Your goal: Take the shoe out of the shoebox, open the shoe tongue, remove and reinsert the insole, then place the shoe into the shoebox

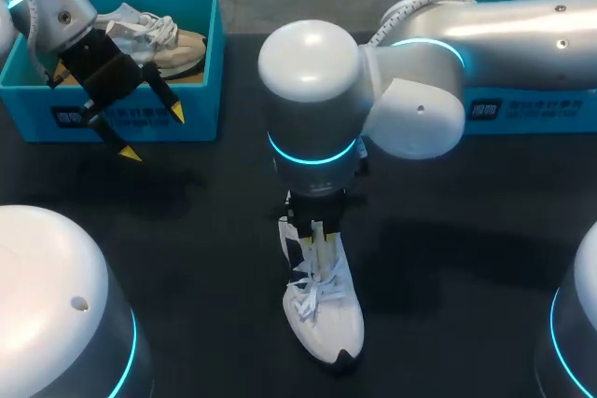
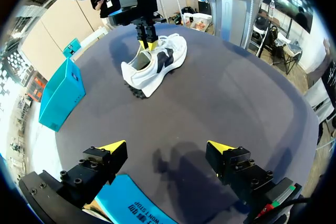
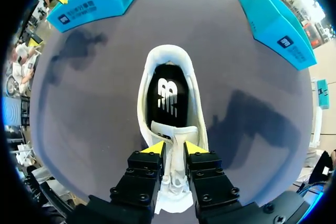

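shoe (image 1: 322,309) sits on the surface (image 1: 466,258) w/ right jaws nipped on its tongue (image 3: 175,136), so imo pull it back slow & straight to bare the insole (image 3: 167,98); left jaws gape empty by the shoebox (image 1: 198,118).

Bright overhead light, soft dark shadows

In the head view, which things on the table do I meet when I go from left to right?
Blue shoebox with a shoe inside → white shoe on the table, its tongue in the right tool → second blue shoebox, partly behind the right arm.
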